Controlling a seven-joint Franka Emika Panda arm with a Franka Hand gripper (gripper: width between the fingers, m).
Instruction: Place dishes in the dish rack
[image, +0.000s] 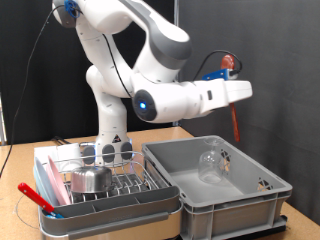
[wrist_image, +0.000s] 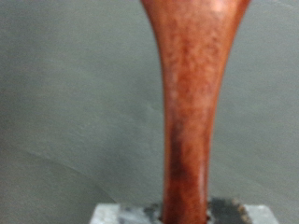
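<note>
One white arm bends forward above the grey crate (image: 225, 195), its gripper (image: 231, 72) raised high over the crate's far side and clenched on a reddish-brown utensil (image: 235, 118) that hangs straight down. Inside the crate lies the clear glass (image: 211, 160). Just beside the crate sits the dish rack (image: 105, 205), with the steel bowl (image: 91, 179) in it. A red-handled tool (image: 36, 197) rests at the rack's outer edge.

One steel bowl (image: 92, 179), one glass (image: 211, 160), two tubs (rack (image: 150, 205) and crate (image: 240, 205)).
</note>
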